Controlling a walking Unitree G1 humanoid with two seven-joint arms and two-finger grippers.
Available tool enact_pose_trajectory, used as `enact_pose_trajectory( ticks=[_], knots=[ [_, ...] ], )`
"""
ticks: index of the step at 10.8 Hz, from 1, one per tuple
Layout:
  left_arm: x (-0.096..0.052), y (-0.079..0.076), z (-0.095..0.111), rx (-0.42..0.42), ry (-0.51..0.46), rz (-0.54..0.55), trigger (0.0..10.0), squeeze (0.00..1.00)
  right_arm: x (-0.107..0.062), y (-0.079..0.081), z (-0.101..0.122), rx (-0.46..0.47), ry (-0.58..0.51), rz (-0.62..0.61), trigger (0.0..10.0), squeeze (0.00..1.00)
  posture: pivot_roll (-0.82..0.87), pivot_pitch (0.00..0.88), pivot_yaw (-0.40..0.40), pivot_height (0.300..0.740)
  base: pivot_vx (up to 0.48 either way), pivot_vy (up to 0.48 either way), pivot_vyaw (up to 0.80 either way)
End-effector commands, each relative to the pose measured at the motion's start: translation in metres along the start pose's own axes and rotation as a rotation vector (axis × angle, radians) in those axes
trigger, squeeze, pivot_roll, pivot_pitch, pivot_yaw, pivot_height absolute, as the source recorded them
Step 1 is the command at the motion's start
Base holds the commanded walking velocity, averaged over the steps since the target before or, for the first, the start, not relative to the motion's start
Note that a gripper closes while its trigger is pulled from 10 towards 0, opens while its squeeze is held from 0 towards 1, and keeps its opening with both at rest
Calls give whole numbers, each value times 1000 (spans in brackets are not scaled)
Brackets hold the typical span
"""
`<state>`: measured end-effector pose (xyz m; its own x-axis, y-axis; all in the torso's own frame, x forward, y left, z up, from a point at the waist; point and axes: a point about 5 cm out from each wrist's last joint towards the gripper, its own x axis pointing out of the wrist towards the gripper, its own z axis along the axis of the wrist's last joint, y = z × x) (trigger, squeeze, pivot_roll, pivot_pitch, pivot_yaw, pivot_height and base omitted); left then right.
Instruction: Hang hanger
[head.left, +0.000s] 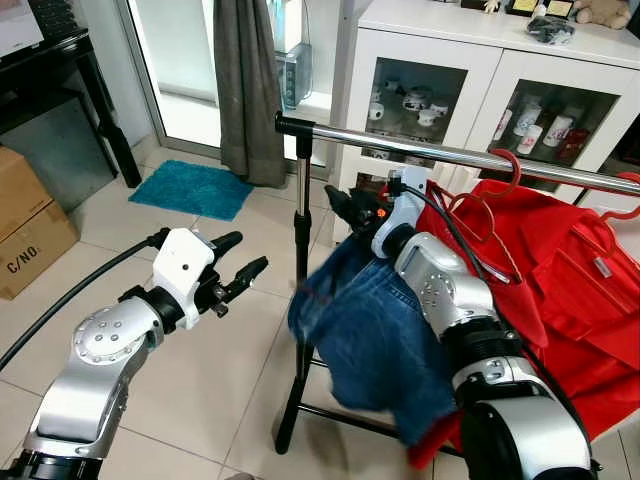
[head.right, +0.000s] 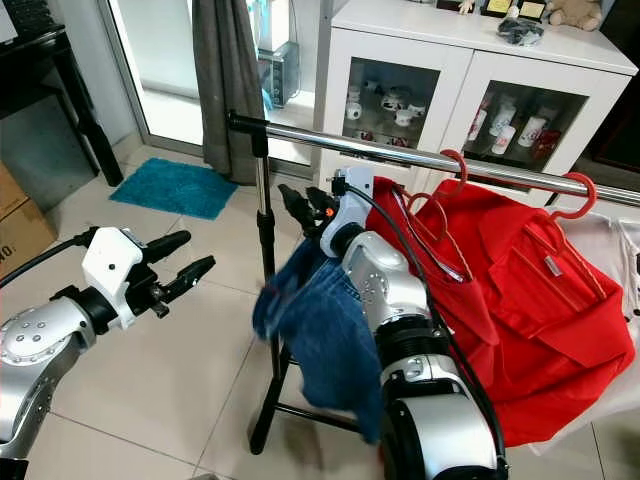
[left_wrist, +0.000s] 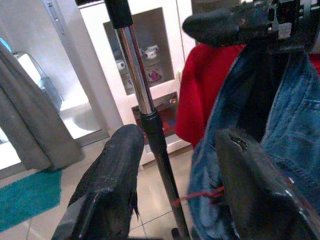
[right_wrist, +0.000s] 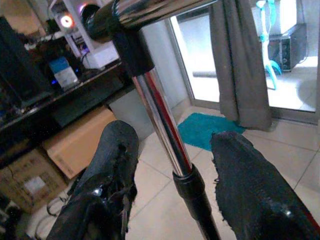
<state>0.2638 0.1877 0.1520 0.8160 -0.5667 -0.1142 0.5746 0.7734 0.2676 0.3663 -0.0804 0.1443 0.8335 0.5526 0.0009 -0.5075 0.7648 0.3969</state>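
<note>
A chrome rail (head.left: 450, 155) runs right from a black post (head.left: 300, 230). Red garments (head.left: 560, 290) hang from it on red hangers (head.left: 505, 160). A blue denim garment (head.left: 370, 340) droops under my right forearm, beside the post; what holds it up is hidden. My right gripper (head.left: 338, 203) is open just below the rail's left end, and in the right wrist view its fingers (right_wrist: 110, 165) stand either side of the post (right_wrist: 165, 135) without touching it. My left gripper (head.left: 250, 251) is open and empty, left of the post at mid height, pointing at the denim (left_wrist: 295, 130).
A white cabinet (head.left: 480, 60) with mugs stands behind the rack. A grey curtain (head.left: 248, 90) and a teal mat (head.left: 190, 188) lie at the back left. A cardboard box (head.left: 30, 235) and a black desk (head.left: 60, 60) are at the far left. Tiled floor stretches under my left arm.
</note>
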Motion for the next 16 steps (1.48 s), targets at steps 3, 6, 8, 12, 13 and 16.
enact_pose_trajectory(
  ticks=[3, 6, 8, 12, 13, 16],
  knots=[
    [-1, 7, 1, 16, 4, 36, 10000, 0, 5, 6, 28, 41, -127, 6, 0, 1000, 6, 0, -25, 740, 0, 0, 0],
    [-15, 19, -14, 165, 126, 21, 10000, 0, 3, 13, 40, 42, -155, 58, 0, 1000, 11, 0, -35, 740, 0, 0, 0],
    [-27, 36, -24, 265, 215, -11, 10000, 16, -2, 24, 42, 27, -138, 155, 0, 1000, 12, 0, -42, 740, 0, 0, 0],
    [-21, 51, -23, 385, 191, -236, 10000, 1000, -21, 42, 49, -20, -81, 370, 0, 1000, 0, 0, -41, 740, 0, 0, 0],
    [-20, 50, -27, 384, 198, -259, 10000, 1000, -23, 43, 52, -18, -83, 378, 0, 1000, -10, 0, -35, 740, 0, 0, 0],
    [-18, 46, -40, 346, 211, -365, 10000, 0, -30, 50, 71, -9, -108, 398, 0, 1000, -21, 0, -32, 740, 0, 0, 0]
  ],
)
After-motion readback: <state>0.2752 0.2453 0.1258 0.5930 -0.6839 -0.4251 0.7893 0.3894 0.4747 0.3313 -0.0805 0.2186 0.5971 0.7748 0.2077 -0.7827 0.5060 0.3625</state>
